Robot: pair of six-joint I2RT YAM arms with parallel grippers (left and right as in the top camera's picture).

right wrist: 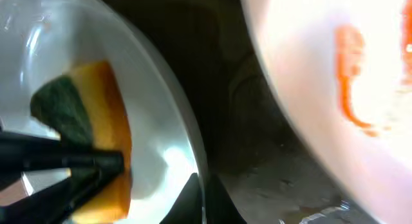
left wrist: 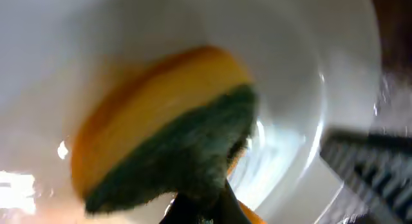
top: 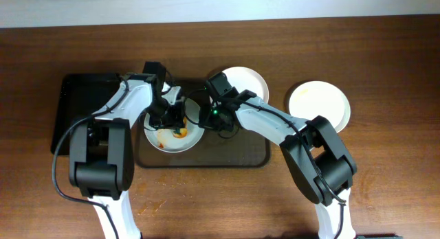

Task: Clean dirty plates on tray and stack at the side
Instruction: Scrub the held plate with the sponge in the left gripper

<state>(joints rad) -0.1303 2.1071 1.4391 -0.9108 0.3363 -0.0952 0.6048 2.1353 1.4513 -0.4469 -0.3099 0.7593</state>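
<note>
Dirty plate (top: 163, 139) on tray (top: 237, 151) lies directly beneath left gripper (top: 176, 122), which is clamped on sponge (left wrist: 167, 140); right gripper (top: 208, 121) appears pinched on its right rim.

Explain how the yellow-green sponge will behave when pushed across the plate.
The sponge looks like foam with a fuzzy green pad, so probably soft and light. It likely squashes under pressure. On the glossy plate it may slide.

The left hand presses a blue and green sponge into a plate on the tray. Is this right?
Not quite: the sponge is yellow and green, not blue, as the left wrist view shows. The left hand does press it into a plate on the tray.
</note>
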